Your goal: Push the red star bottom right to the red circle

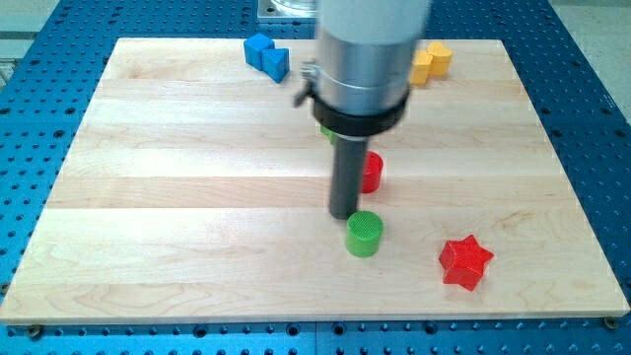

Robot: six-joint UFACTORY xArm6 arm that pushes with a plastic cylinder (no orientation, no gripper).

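Star-shaped red block [465, 261] sits in the lower right of the frame, flat on the wooden bench [177, 197]. I judge it light, rigid plastic, likely to slide easily on the smooth wood but prone to spin if I catch one point off-centre; I cannot take hold of it, only press against a flank between two points. The red circle [372, 172] lies up and left of the star, well apart, half hidden behind my rod. I have no hand, so nothing opens or pinches; my tip [343, 216] rests just left of the green cylinder [364, 234]. Blue blocks [267, 55] and two yellow blocks [432, 61] sit along the top edge. No containers show.
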